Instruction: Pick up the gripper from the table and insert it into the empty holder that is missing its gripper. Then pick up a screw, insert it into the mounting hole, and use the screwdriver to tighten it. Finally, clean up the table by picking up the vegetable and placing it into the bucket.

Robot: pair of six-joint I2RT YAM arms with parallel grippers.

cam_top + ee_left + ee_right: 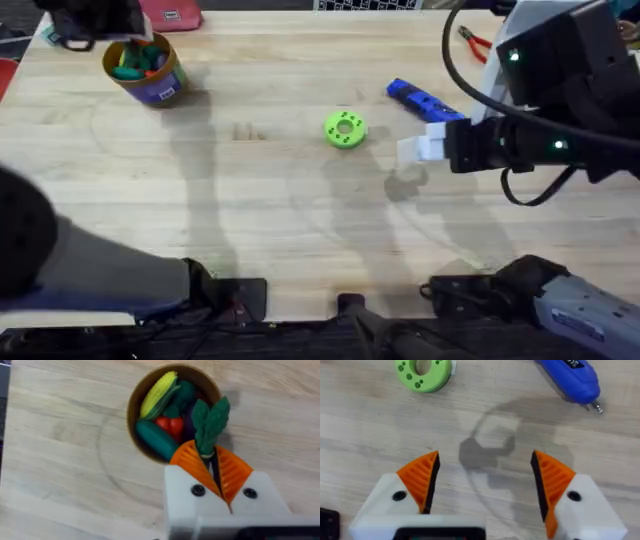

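My left gripper [215,467] is shut on the vegetable [210,422], a dark green leafy piece pinched between the orange pads. It hangs just above the near rim of the bucket [134,420], which holds toy corn, a cucumber and red pieces. In the overhead view the bucket [160,88] stands at the far left. My right gripper [485,480] is open over bare wood, an orange pad on each finger [422,477]. The blue screwdriver [425,102] lies just beyond it, its bit [594,406] on the table. The loose gripper, the empty holder and the screw are out of view.
A bright green disc with holes [345,129] lies mid-table, left of the screwdriver. Red-handled pliers [475,42] sit at the far right edge. A pink object [172,14] lies behind the bucket. The left arm [30,235] looms dark over the left side.
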